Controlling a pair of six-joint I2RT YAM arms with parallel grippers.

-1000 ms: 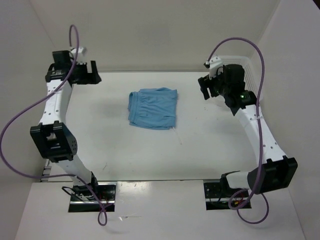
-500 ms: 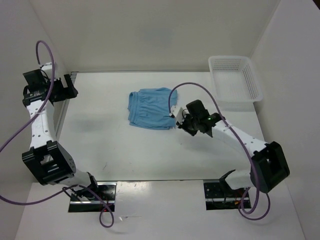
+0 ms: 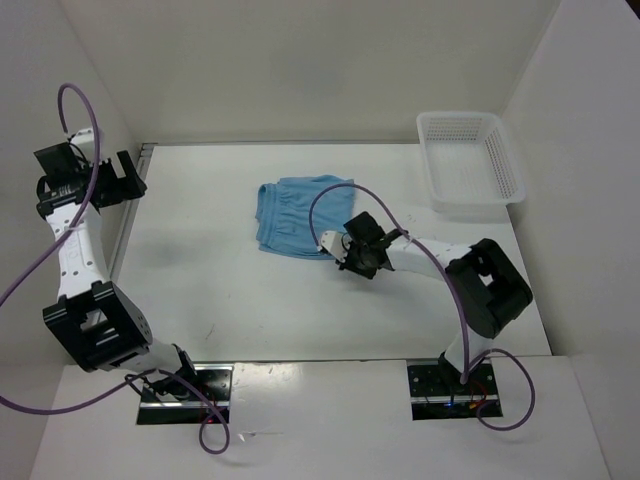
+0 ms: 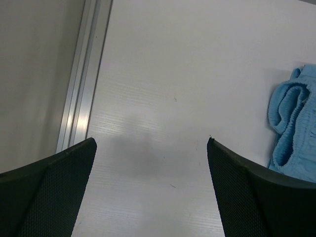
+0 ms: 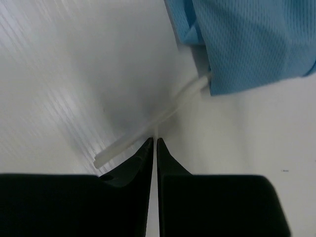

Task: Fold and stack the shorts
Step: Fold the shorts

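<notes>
One shorts (image 3: 303,217) pair: sky-blue fine mesh knit, gathered waistband, lying folded flat just 12 o'clock of worktop (image 3: 220,290) centre. One white drawstring (image 5: 148,126), thin cord, trailing from shorts' 5 o'clock corner. One basket (image 3: 505,175), white perforated plastic, rectangular, sitting at 2 o'clock. Two tools: left tool (image 4: 150,143) hovering spread wide at 10 o'clock; right tool (image 5: 154,140) fingers pressing almost together at drawstring, cannot tell whether pinching it.

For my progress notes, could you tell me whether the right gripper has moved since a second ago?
Yes: the right gripper went from beside the basket leftward and nearer, to the shorts, at their near-right corner.
</notes>
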